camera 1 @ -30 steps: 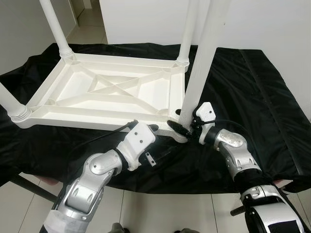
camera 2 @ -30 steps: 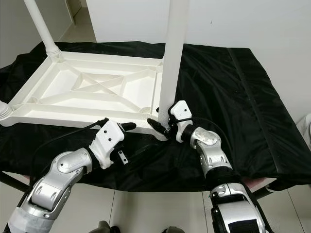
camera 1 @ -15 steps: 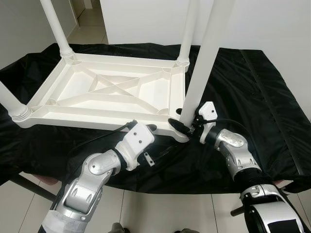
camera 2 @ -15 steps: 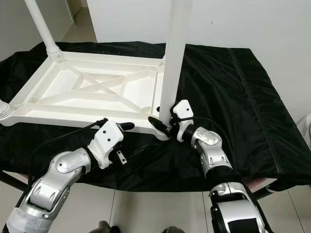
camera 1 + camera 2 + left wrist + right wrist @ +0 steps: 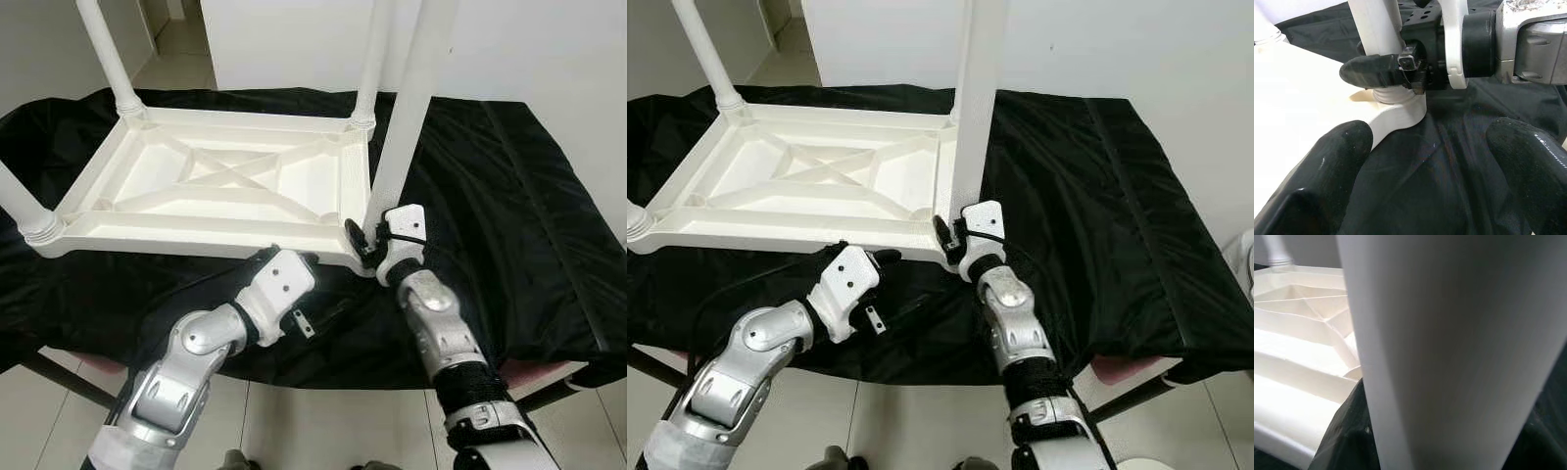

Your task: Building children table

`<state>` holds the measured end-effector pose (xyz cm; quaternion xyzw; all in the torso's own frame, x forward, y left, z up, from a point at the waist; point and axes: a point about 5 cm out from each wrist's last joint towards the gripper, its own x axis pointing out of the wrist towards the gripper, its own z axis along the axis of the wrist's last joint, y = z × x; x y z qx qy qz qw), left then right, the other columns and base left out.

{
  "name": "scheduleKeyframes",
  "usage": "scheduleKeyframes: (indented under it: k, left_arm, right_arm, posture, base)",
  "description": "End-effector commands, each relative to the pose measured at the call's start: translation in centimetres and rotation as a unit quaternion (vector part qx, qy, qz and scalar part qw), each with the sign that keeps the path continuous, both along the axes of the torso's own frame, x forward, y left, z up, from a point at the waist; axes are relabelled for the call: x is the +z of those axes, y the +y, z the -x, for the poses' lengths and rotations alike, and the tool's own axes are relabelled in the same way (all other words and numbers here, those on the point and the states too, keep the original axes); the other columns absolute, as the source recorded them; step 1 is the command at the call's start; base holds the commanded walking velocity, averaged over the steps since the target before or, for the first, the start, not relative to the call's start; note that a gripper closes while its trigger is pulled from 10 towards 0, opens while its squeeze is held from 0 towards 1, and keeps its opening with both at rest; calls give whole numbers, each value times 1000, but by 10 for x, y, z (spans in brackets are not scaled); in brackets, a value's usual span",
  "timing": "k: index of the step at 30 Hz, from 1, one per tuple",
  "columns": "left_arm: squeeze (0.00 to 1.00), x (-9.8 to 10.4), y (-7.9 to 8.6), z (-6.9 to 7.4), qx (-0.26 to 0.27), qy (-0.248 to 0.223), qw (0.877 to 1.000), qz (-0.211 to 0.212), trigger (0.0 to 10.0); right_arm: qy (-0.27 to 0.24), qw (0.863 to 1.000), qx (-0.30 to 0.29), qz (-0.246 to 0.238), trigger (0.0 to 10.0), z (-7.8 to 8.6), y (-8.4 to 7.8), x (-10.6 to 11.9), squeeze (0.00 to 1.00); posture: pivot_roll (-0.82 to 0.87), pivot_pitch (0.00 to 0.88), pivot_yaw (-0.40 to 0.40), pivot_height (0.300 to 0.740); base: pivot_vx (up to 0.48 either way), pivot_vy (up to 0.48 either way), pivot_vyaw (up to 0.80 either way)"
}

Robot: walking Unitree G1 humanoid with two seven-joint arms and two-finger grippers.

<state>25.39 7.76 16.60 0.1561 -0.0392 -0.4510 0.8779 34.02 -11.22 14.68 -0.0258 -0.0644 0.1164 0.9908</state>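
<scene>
We're looking down at the white kids' table (image 5: 220,186), which is lying upside down on a black cloth (image 5: 490,186) that's covering the whole work surface. It's sitting in the upper left of the head view, with its ribbed underside facing up at us. Two legs are standing up at the far corners, one at upper left (image 5: 106,54) and one near top centre (image 5: 373,59), and another leg (image 5: 22,208) is poking in at the left edge.

Our right gripper (image 5: 369,238) is sitting just right of centre, and it's holding its fingers wide apart around the base of the fourth leg (image 5: 407,108), right where that leg is meeting the near right corner socket of the table. The leg is standing nearly upright, leaning a bit to the right toward the top of the frame. In the left wrist view we're seeing one black finger (image 5: 1378,72) pressed against the leg just above the socket collar.

Our left gripper (image 5: 1425,161) is hovering below centre by the table's near edge, jaws spread wide and holding nothing, with just cloth between the fingers. One finger is sitting close to the table's edge.
</scene>
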Motion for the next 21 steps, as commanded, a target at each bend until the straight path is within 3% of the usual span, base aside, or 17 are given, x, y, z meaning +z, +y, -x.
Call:
scheduleKeyframes:
  k: [1,4,10,11,19,20,21]
  left_arm:
    - [0,-3,1,1,23,2,1000,-1,10000]
    - [0,-4,1,1,24,2,1000,0,10000]
    - [0,-3,1,1,24,2,1000,0,10000]
    - [0,-4,1,1,25,2,1000,-1,10000]
    - [0,-4,2,1,29,1,1000,1,10000]
    - [0,-4,2,1,29,-7,1000,2,10000]
    - [0,-3,2,1,29,-13,999,2,10000]
  right_arm:
    - [37,996,-78,-5,10000,5,-8,-19,0]
    - [35,991,-131,-18,10000,7,-6,-17,0]
    - [-5,991,-122,-62,10000,11,3,-5,0]
    - [-19,991,-119,-66,10000,12,0,-1,1000]
    - [-62,988,-130,-61,10000,18,-16,10,953]
    - [-77,988,-121,-60,10000,24,-16,11,0]
    - [-87,988,-114,-59,10000,29,-16,11,0]
  posture:
    - [-82,87,31,740]
    - [-79,83,31,740]
    - [-77,75,31,740]
    - [-75,74,31,740]
    - [-73,75,31,740]
    - [-76,75,33,740]
    - [-76,75,33,740]
  base:
    - [0,0,0]
    - [0,0,0]
    - [0,0,0]
    - [0,0,0]
    - [0,0,0]
    - [0,0,0]
    - [0,0,0]
